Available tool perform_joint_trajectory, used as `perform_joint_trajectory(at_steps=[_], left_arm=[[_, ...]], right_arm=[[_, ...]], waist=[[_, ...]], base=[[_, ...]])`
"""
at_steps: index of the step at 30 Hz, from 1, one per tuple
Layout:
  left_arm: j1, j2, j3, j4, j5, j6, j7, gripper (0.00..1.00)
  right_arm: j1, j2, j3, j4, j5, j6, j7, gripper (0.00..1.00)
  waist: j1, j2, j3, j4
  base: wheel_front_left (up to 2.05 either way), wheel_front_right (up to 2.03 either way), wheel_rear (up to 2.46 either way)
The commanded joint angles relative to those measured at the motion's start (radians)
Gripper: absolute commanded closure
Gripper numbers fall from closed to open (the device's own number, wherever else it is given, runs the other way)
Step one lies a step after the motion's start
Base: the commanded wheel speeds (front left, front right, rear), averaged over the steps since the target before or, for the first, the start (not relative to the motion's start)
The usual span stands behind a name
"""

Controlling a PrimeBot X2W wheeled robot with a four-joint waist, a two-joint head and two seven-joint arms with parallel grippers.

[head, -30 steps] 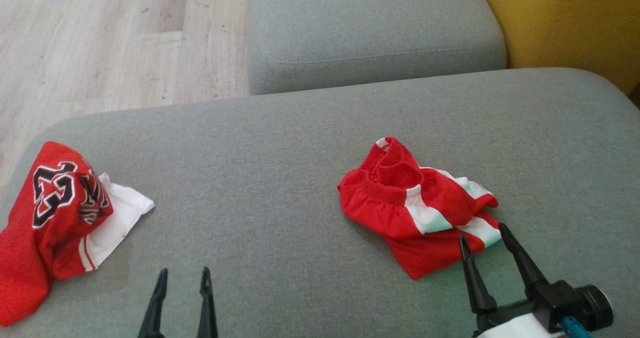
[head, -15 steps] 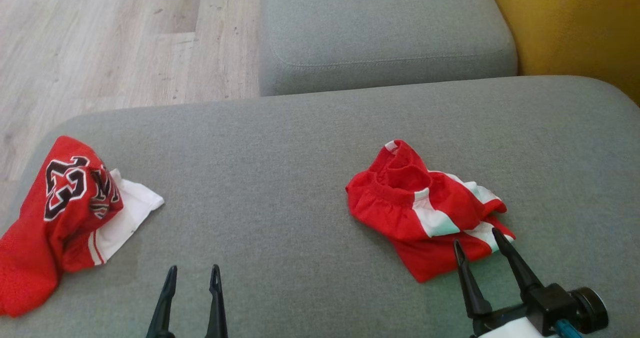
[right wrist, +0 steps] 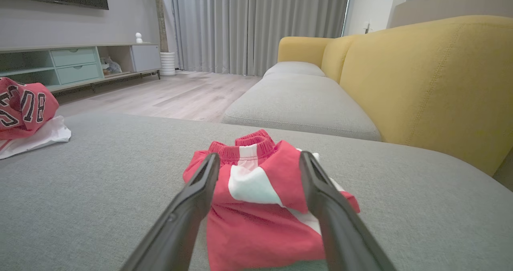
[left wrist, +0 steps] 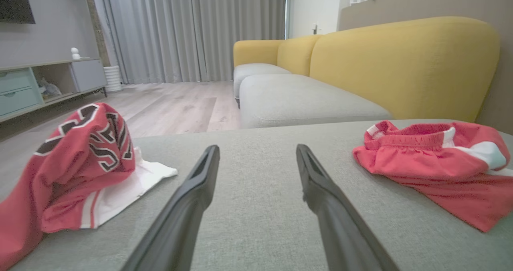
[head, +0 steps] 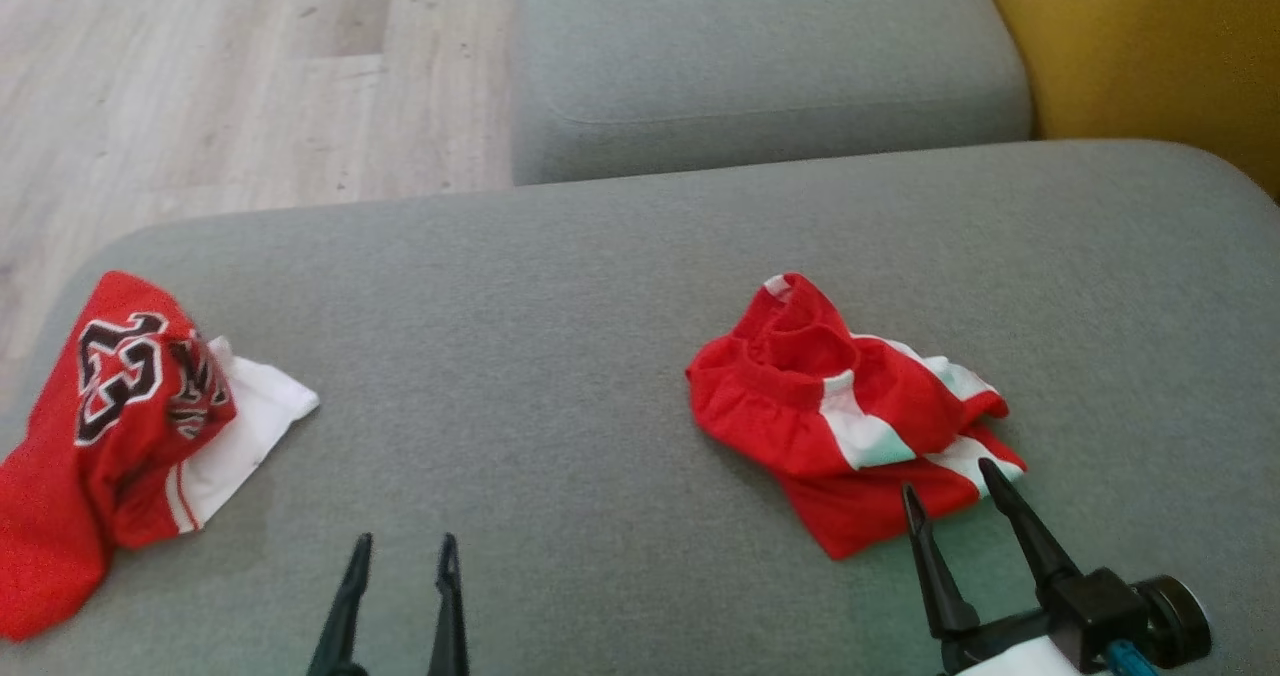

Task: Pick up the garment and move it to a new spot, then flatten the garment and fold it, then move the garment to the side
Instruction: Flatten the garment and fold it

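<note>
A wide grey sofa cushion [head: 560, 376] seen from above, with a crumpled pair of red shorts with white stripes [head: 850, 416] lying at about 3 o'clock of its middle, the elastic waistband bunched towards 11 o'clock and the legs trailing towards 5 o'clock. The right tool [head: 947, 478] comes in from 5 o'clock of the picture with its two dark fingers spread apart and nothing between them; the tips sit over the near right hem of the shorts, so most of the garment lies at 11 o'clock of the tool. Whether the tips touch the cloth cannot be told. Seen from the right wrist, the shorts lie straight ahead at 12 o'clock, framed by the two fingers. The left tool [head: 405, 538] is at 7 o'clock, also spread and empty, over bare cushion, with the shorts well apart at 2 o'clock of it. A red jersey with black and white lettering [head: 110, 436] is heaped at the cushion's 9 o'clock edge. A second grey cushion [head: 760, 56] sits at 12 o'clock, pale wooden floor [head: 200, 86] at 10 o'clock
</note>
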Motion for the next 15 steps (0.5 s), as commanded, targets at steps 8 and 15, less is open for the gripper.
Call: perform_joint_trajectory(at_steps=[8, 15], left_arm=[[-0.205, -0.002, -0.044, 0.084, 0.043, -0.089, -0.005, 0.00], [-0.407, -0.004, -0.112, 0.224, 0.003, -0.162, 0.070, 0.00]], right_arm=[[-0.058, -0.005, 0.050, -0.042, -0.032, -0.001, -0.006, 0.00], [-0.082, -0.005, 0.052, -0.050, -0.030, -0.001, -0.006, 0.00]], waist=[[0.0000, 0.0000, 0.072, -0.156], [0.0000, 0.0000, 0.136, -0.285]], base=[[0.00, 0.00, 0.00], [0.00, 0.00, 0.00]])
